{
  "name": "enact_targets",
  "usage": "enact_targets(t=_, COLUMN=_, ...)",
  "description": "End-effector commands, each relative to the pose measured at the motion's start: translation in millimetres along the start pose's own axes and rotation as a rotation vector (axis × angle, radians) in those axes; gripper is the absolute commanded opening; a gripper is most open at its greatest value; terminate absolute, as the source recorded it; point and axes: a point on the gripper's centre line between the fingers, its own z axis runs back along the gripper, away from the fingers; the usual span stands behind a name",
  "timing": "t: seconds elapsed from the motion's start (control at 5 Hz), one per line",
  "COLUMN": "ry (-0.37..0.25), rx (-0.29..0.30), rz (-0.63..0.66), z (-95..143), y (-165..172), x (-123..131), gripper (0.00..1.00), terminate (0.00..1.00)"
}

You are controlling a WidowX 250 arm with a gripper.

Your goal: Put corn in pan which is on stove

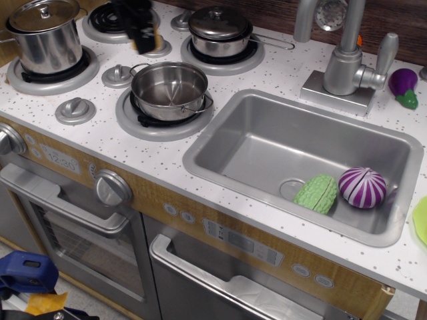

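Observation:
The pan (pixel 169 88), a shallow lidless steel pot with wire loop handles, sits empty on the front right burner of the stove (pixel 100 130). My gripper (pixel 143 37) is blurred by motion and hangs above the stove's back row, up and to the left of the pan. It is shut on the small yellow corn (pixel 153 32), which shows as a yellow streak beside the dark fingers. The corn is held off the surface and is not over the pan's opening.
A tall lidded steel pot (pixel 43 41) stands on the left burner and a lidded long-handled saucepan (pixel 219 30) on the back right one. The sink (pixel 267 143) holds a green ridged vegetable (pixel 317 193) and a purple onion (pixel 362 187). The faucet (pixel 347 63) and a purple eggplant (pixel 403 84) stand behind the sink.

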Motion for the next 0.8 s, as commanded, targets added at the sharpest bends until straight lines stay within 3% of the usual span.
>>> enact_targets(t=0.0, ry=-0.087, rx=0.078, rz=0.047, z=11, y=-19, x=21, gripper=0.0, terminate=0.0)
enact_targets(t=0.4, ry=-0.108, rx=0.114, rz=0.044, z=-6, y=-23, x=7, gripper=0.0, terminate=0.0)
enact_targets(t=0.6, ry=-0.105, rx=0.126, rz=0.024, z=-8, y=-20, x=0, gripper=1.0, terminate=0.0)
